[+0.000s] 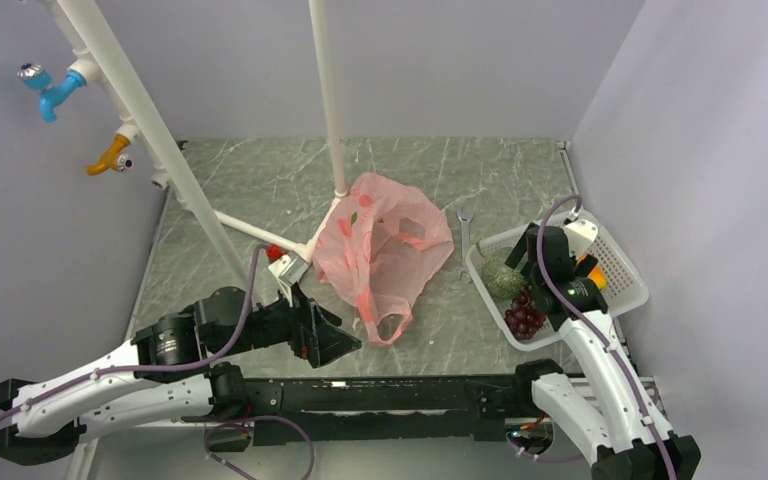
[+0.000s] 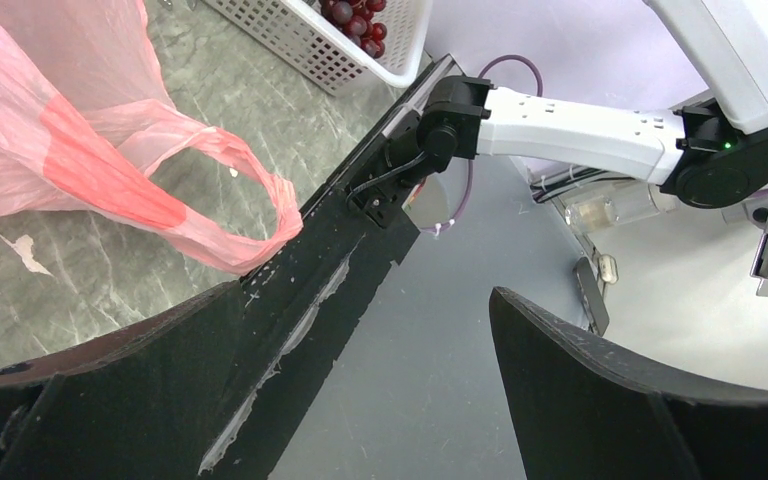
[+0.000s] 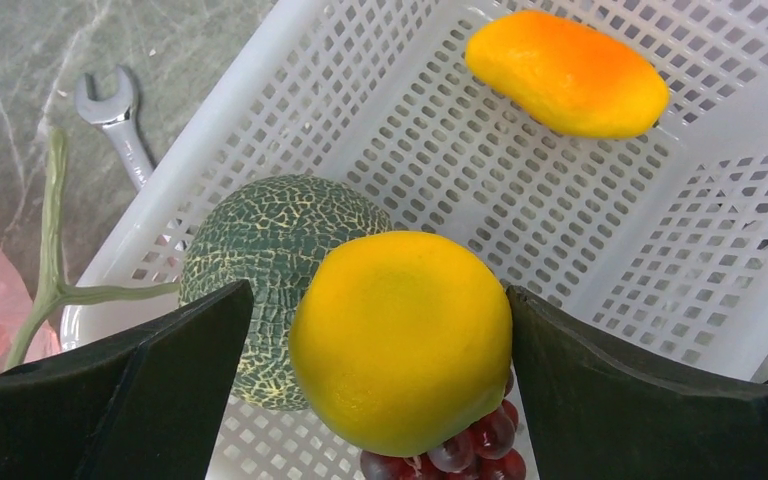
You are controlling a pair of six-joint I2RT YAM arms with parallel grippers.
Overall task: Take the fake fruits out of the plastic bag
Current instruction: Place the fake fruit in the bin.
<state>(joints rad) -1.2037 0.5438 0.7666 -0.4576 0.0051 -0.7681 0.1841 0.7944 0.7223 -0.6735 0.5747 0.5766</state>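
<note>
The pink plastic bag (image 1: 380,250) lies crumpled mid-table; its loop handle shows in the left wrist view (image 2: 210,180). My left gripper (image 1: 345,340) (image 2: 370,300) is open and empty by the table's near edge, just short of that handle. My right gripper (image 1: 548,298) (image 3: 378,290) hangs over the white mesh basket (image 1: 628,262). Its jaws stand open around a round yellow fruit (image 3: 400,335), with a gap on the left side. The fruit is above the basket floor, near the grape bunch (image 3: 480,445) and the netted melon (image 3: 270,240). An orange-yellow piece (image 3: 565,72) lies at the basket's far end.
A wrench (image 1: 464,235) (image 3: 115,120) lies between bag and basket. A white pipe frame (image 1: 330,100) stands behind the bag, with a slanted pipe at the left. Blue and yellow taps hang on the left wall. White walls close in the table.
</note>
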